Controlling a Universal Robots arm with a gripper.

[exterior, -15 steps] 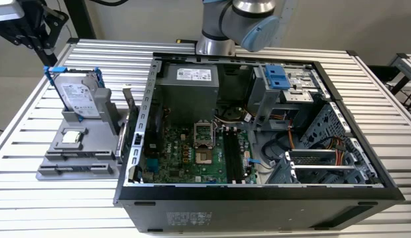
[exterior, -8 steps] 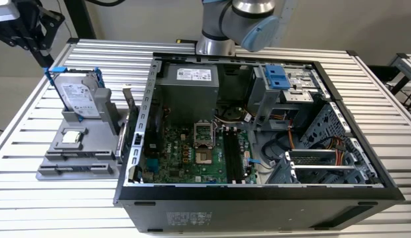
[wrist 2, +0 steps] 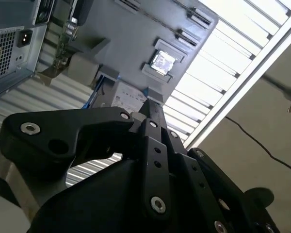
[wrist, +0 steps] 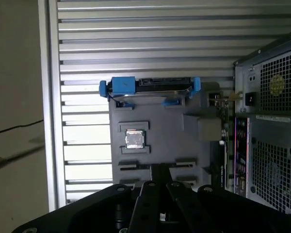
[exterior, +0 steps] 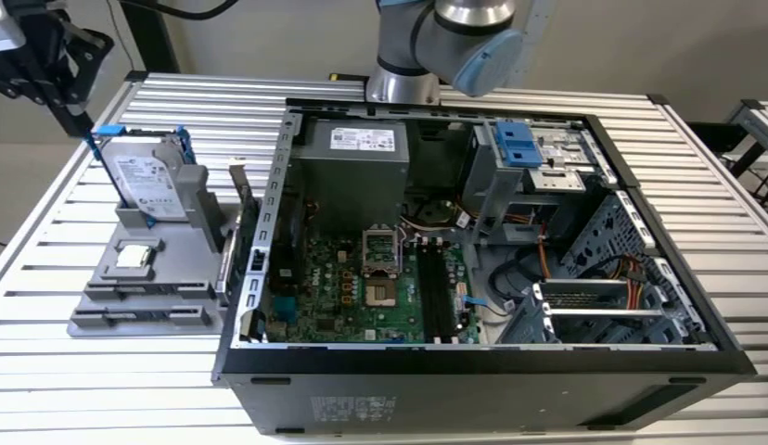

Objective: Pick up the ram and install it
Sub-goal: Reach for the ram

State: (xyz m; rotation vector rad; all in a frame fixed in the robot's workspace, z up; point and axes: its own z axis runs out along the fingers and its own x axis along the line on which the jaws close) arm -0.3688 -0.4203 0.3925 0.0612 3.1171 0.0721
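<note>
The gripper (wrist 2: 153, 110) is hanging over the gray fixture (wrist: 160, 145), its fingers pressing together with nothing visible between them. The ram is not standing out clearly enough to tell where it is lying or which way its long axis is running. The exterior view is looking into the open computer case (exterior: 254, 278) at the motherboard (exterior: 347, 297), while the first wrist view is catching the case's vented back, the CPU (wrist: 134, 139) and the blue-framed hard drive (wrist: 160, 86).
</note>
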